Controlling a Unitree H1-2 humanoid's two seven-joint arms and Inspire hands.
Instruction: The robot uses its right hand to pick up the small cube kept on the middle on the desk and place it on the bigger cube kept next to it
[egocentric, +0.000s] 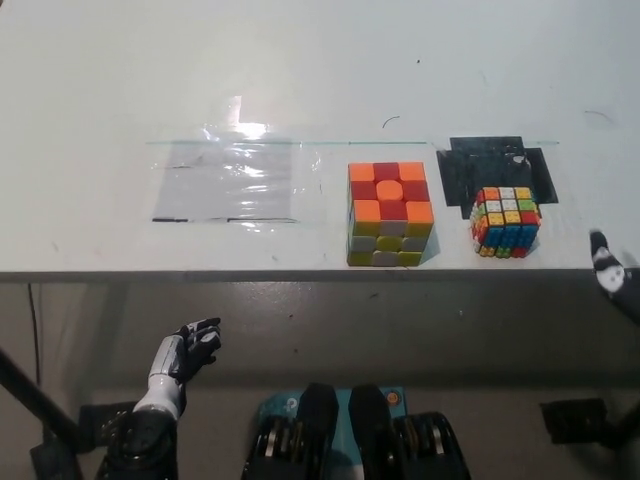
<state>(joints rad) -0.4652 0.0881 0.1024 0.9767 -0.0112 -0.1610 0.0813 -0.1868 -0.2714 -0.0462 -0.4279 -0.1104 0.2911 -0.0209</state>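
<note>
Small cube sits on the surface, on the near edge of a black patch, just right of the bigger cube and apart from it. Right hand shows only partly, right of the small cube; its grip cannot be judged. Left hand rests below the surface edge, fingers apart, holding nothing.

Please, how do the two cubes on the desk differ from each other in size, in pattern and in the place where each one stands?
The bigger cube is clearly larger than the small cube. The bigger cube has large tiles, orange and red on top; the small cube has small tiles in mixed colours. The bigger cube stands on bare white desk; the small cube stands at the front edge of a black patch. Both stand near the desk's front edge, untouched.
</note>
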